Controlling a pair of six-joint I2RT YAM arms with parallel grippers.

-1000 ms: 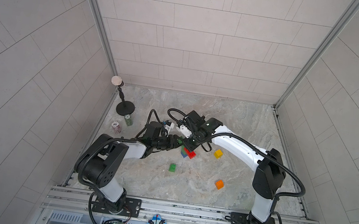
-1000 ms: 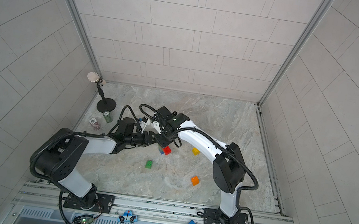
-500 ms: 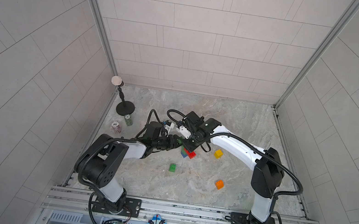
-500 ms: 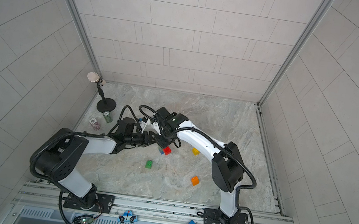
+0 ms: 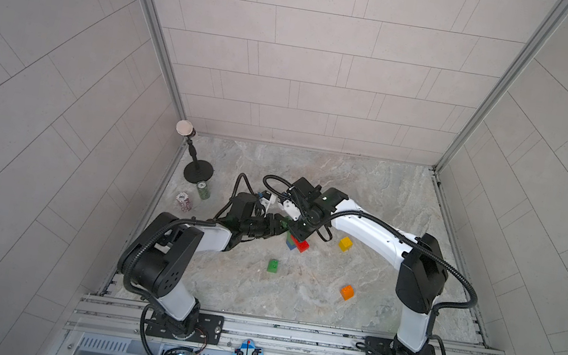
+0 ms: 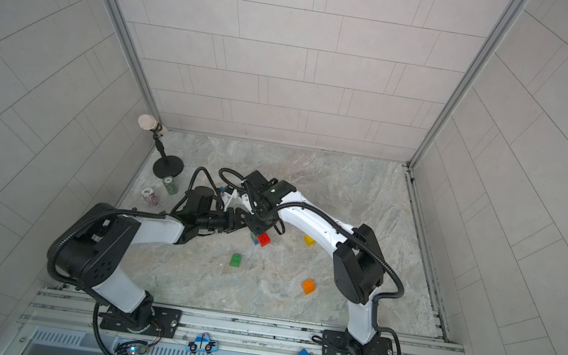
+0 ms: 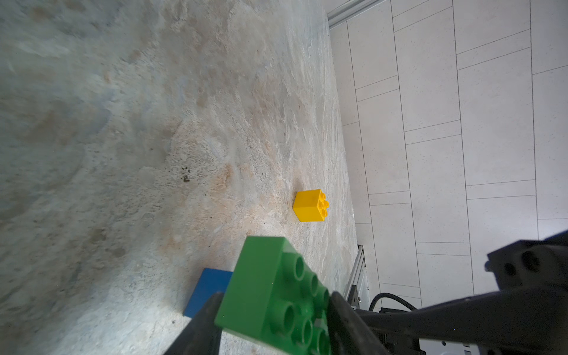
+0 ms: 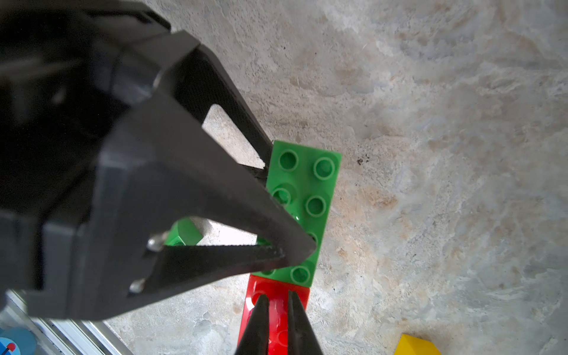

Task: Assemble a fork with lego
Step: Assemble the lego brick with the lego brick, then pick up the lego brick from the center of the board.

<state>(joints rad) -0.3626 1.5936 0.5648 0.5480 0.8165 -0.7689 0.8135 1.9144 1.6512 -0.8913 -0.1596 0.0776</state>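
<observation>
While one green brick [image 7: 267, 292] is held, one yellow brick [image 7: 309, 205] lies loose.

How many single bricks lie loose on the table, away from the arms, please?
3: a yellow brick farthest back, a green brick in the middle, an orange brick nearest the front. Joined bricks at the fingers may hide more.

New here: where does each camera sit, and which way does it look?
Top views: two cameras high above the front, looking down at the table; left arm and right arm show whole.
Left wrist: on the left arm, looking along the left gripper, shut on the long green brick.
Right wrist: on the right arm, looking down past the shut right gripper at the red brick.
Shared: both wrist views show the long green brick and the yellow brick.
</observation>
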